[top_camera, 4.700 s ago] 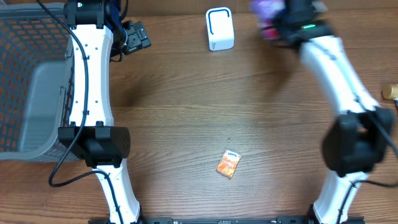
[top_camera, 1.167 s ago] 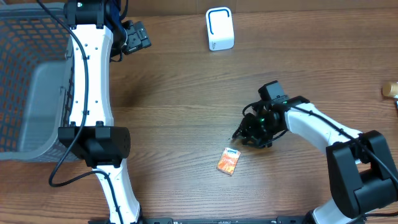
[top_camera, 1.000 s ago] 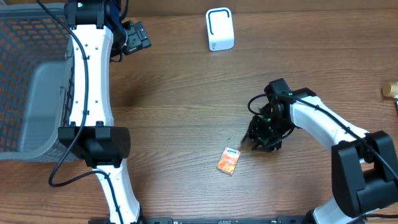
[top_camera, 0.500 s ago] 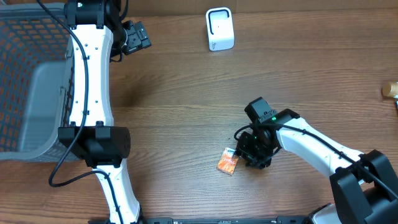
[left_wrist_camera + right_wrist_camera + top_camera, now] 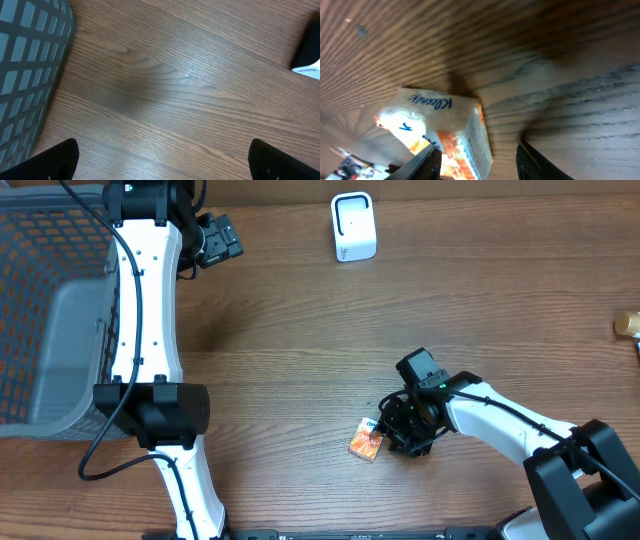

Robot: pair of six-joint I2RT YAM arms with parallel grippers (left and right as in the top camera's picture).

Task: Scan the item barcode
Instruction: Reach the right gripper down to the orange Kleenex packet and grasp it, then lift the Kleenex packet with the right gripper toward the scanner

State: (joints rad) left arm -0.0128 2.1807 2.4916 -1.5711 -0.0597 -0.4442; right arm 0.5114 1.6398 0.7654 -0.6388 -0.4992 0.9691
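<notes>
Item: orange-and-white tissue packet, lying flat on the brown wooden surface, lower centre of the overhead view.
Right gripper: low at the packet's right edge. The jaws are partly apart, the packet sits close to one finger, bare wood shows before the other, and nothing is clamped.
Left gripper: upper left of the overhead view, jaws spread wide and empty.
Scanner: white box-shaped scanner with a blue outline, top centre, well apart from the packet.
Basket: grey mesh plastic basket, left edge.
</notes>
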